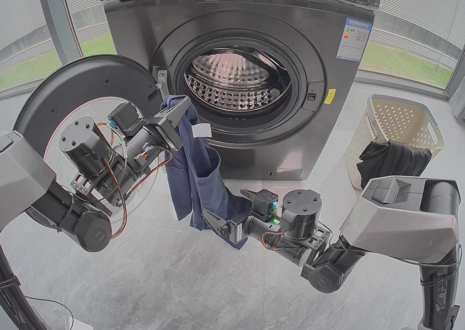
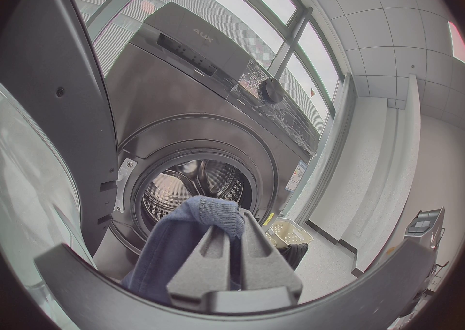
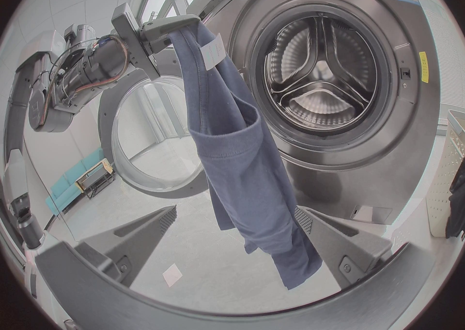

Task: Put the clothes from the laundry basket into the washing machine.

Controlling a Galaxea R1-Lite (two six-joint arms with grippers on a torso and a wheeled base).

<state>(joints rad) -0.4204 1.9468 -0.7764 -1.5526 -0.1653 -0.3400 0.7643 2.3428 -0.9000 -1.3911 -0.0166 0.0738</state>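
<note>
A navy blue shirt (image 1: 198,171) hangs by its top from my left gripper (image 1: 181,106), which is shut on it just left of the washing machine's open drum (image 1: 237,79). In the left wrist view the fingers (image 2: 261,248) pinch the bunched cloth (image 2: 203,215) in front of the drum (image 2: 193,190). My right gripper (image 1: 232,207) is open, low by the shirt's bottom hem. In the right wrist view the shirt (image 3: 237,152) dangles between its spread fingers (image 3: 310,224). The white laundry basket (image 1: 402,123) stands on the right with a black garment (image 1: 392,159) draped over its rim.
The round washer door (image 1: 72,89) stands swung open to the left, behind my left arm. A grey tiled floor (image 1: 193,287) lies in front of the machine. Windows run behind the machine. The basket (image 3: 450,176) sits close to the machine's right front corner.
</note>
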